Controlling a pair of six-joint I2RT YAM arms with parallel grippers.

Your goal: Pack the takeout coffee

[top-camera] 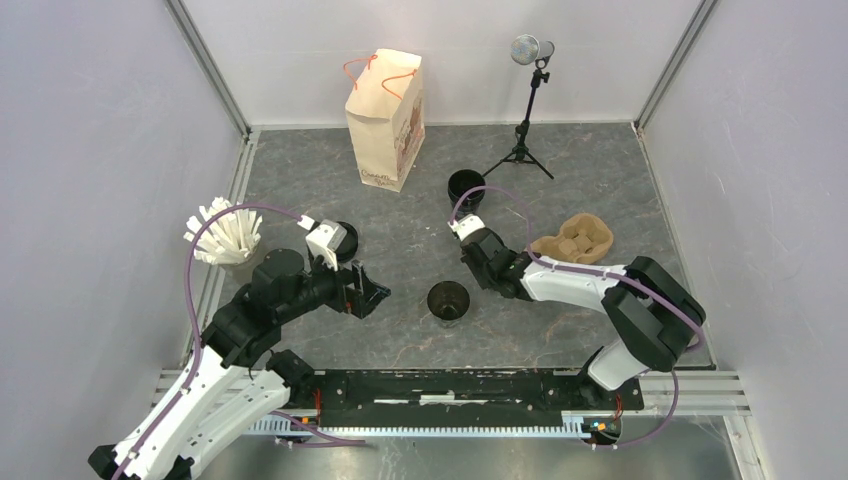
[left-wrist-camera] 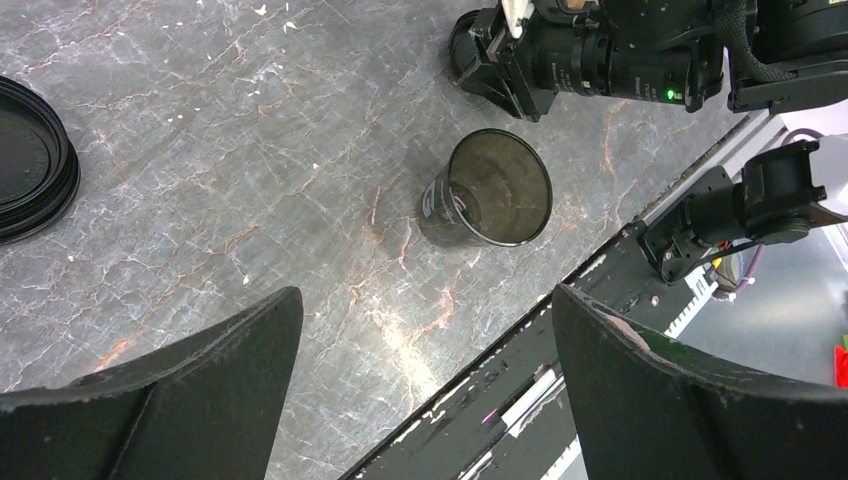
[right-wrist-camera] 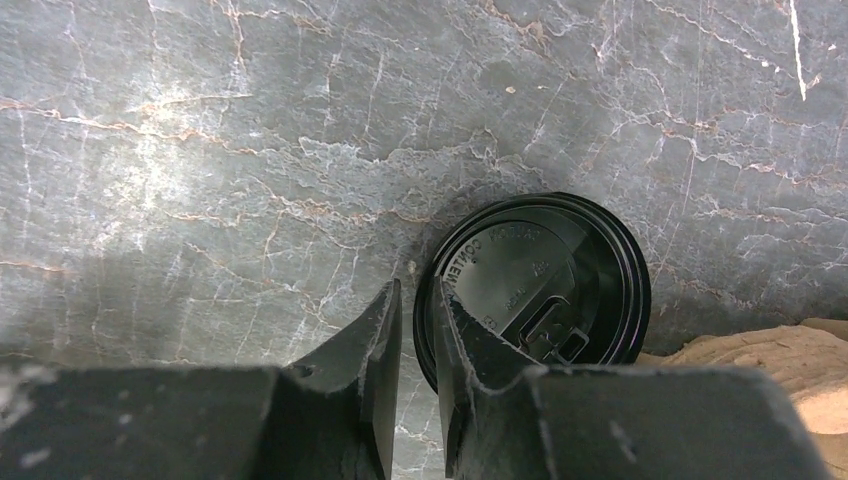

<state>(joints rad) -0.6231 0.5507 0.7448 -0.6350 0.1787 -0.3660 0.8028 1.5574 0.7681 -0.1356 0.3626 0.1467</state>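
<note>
A lidless black cup (top-camera: 448, 300) stands on the table near the front middle; it also shows in the left wrist view (left-wrist-camera: 485, 190). A second lidless black cup (top-camera: 466, 186) stands further back. My left gripper (top-camera: 372, 290) (left-wrist-camera: 425, 300) is open and empty, just left of the front cup. My right gripper (top-camera: 468, 238) (right-wrist-camera: 415, 300) points down between the two cups, its fingers closing on the rim of a round black lid (right-wrist-camera: 540, 280). The lid is hidden under the gripper in the top view.
A beige paper bag with orange handles (top-camera: 385, 120) stands at the back. The brown pulp carrier (top-camera: 575, 240) lies right of my right gripper. A stack of black lids (top-camera: 346, 240) (left-wrist-camera: 30, 160), a holder of white sticks (top-camera: 225, 235) and a small tripod (top-camera: 525, 140) also stand here.
</note>
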